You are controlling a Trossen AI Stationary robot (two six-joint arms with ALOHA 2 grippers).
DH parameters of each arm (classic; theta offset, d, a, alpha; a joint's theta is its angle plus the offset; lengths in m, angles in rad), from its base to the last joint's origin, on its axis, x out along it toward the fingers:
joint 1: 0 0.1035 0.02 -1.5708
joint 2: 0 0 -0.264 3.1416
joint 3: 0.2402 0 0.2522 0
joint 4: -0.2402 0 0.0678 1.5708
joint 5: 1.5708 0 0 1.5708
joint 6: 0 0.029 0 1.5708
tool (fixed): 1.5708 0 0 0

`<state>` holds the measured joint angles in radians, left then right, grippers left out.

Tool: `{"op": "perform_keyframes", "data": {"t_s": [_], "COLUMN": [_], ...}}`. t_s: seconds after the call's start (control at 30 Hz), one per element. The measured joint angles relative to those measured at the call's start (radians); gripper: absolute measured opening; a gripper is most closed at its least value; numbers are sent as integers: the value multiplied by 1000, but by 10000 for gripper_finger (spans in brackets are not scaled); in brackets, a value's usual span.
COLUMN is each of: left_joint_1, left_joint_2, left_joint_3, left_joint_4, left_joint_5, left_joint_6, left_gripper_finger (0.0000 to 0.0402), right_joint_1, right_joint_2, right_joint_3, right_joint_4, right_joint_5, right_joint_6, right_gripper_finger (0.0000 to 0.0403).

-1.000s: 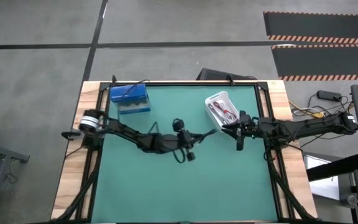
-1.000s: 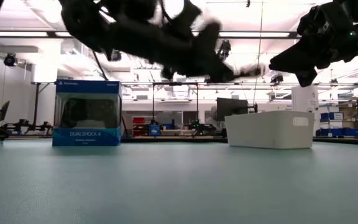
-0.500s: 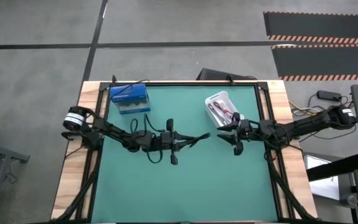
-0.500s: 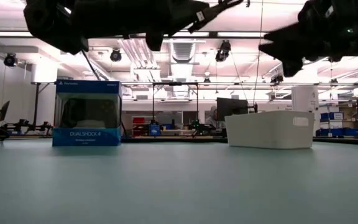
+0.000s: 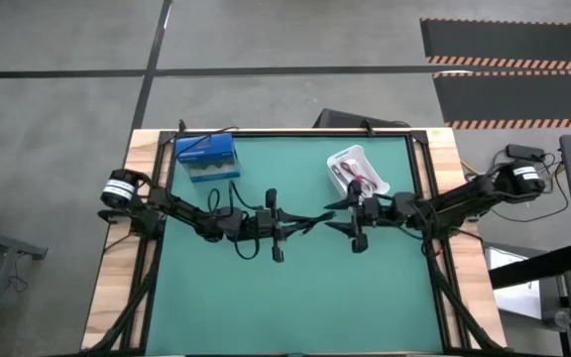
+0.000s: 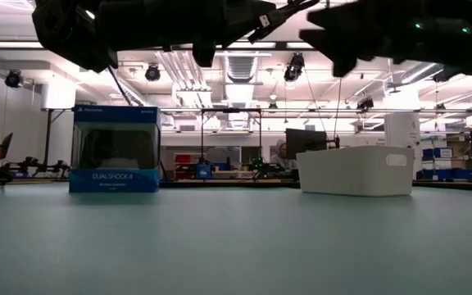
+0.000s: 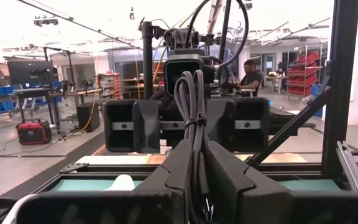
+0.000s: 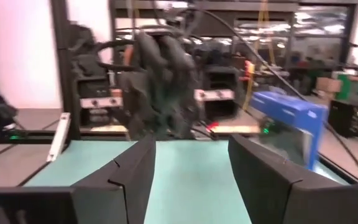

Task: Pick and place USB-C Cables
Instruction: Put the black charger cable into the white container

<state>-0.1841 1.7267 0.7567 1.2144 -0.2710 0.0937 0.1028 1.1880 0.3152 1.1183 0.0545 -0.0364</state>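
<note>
Grey cable (image 7: 191, 106) is pinched by the left gripper (image 5: 310, 222) mid-table as the right gripper (image 5: 337, 215), fingers now spread, has moved left from the white bin (image 5: 358, 171), likely for a handover.

Overhead down, low level across table (image 5: 266, 297), wrists face each other (close)

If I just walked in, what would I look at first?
Probably the two arms meeting nose to nose above the middle of the green table. The left gripper is shut on a grey cable, and the right gripper faces it, open. Behind sit a blue box and a white bin of cables.
</note>
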Motion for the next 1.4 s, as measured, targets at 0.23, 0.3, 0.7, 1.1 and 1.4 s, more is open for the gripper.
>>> {"op": "perform_keyframes", "data": {"t_s": [0.23,0.3,0.7,1.1,1.4], "left_joint_1": [1,1,1,2,1], "left_joint_2": [0,0,0,-2,-49], "left_joint_3": [0,-3,-10,-11,-73], "left_joint_4": [5,5,8,6,-26], "left_joint_5": [0,-1,1,-6,-65], "left_joint_6": [21,26,24,16,20], "left_gripper_finger": [19,23,28,95,172], "right_joint_1": [0,0,-1,-1,-3], "right_joint_2": [92,105,114,91,-40], "right_joint_3": [130,152,168,169,304], "right_joint_4": [-1,-1,-5,-60,-587], "right_joint_5": [-135,-141,-136,-134,16], "right_joint_6": [-39,-52,-70,-34,16], "right_gripper_finger": [191,187,56,23,23]}}
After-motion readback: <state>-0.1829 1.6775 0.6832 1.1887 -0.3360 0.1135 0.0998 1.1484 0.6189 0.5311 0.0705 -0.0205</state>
